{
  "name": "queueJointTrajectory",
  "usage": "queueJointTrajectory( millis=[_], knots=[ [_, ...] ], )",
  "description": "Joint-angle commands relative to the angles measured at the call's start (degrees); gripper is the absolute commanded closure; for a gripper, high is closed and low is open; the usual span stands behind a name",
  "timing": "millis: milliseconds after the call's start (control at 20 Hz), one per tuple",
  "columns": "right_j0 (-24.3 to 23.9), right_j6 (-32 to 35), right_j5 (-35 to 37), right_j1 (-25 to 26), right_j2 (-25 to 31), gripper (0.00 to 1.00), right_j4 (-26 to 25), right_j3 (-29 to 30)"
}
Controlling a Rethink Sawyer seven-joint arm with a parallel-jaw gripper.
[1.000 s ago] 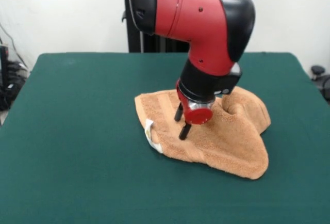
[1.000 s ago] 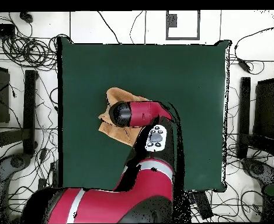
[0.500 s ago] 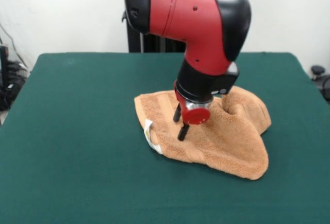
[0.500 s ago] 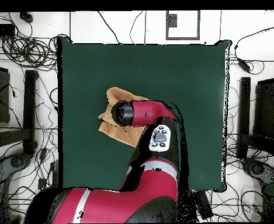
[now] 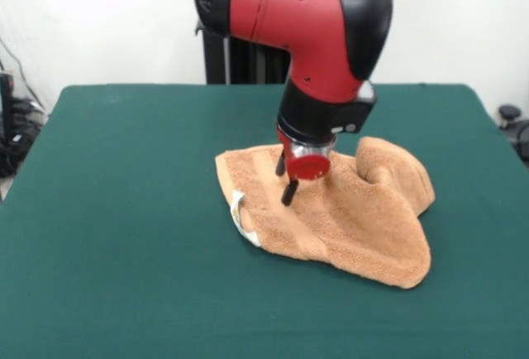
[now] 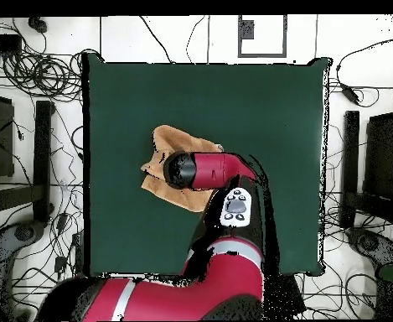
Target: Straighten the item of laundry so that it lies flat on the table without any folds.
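Terry cloth, orange-tan: the towel (image 5: 347, 218) lies crumpled near the middle of the table (image 5: 124, 210), a little toward the side that is right in the front view. In the overhead view it sits left of centre (image 6: 162, 147), partly hidden by the arm.

Shape: not flat. A raised hump with a deep crease stands at the back right of the heap. The front edge looks doubled over, thick along its rim. A flat woven band runs across the near-left part. White tag (image 5: 240, 214) sticks out at the left corner, touching the felt.

Long axis of the heap: from the back left, by the tag side, slanting down to the front right corner in the front view. Low at the tag end, bulkier at the right.

Gripper (image 5: 286, 179): points down, over the left-centre part of the towel, above the band. Two dark fingers show, apart, nothing between them; tips are close to the cloth, and contact cannot be told from here.

Handling, as a judgement: light, soft, limp, no stiffness to push against. Pile should give good friction against felt, so dragging may bunch it rather than slide it. Best hold is probably a pinch on a free edge or corner, either the tag corner or the front right corner, then a pull outward along the long axis to draw the fold out.
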Motion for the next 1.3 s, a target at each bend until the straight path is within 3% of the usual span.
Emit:
queueJointTrajectory(
  millis=[50, 300, 600, 850, 1300],
  knots=[
    [-0.4, -9.8, 0.4, -3.7, 4.4, 0.00, -5.2, 12.9],
    [-1.5, -10.7, -1.6, -5.7, 3.5, 0.00, -9.8, 15.7],
    [-3.0, -6.1, -9.8, 2.0, 4.1, 0.00, -14.8, 11.2],
    [0.8, 3.1, -14.9, 4.9, 2.4, 0.00, -13.4, 7.2],
    [3.5, 4.6, -13.8, 8.1, 0.3, 0.00, -10.4, 4.2]
  ],
)
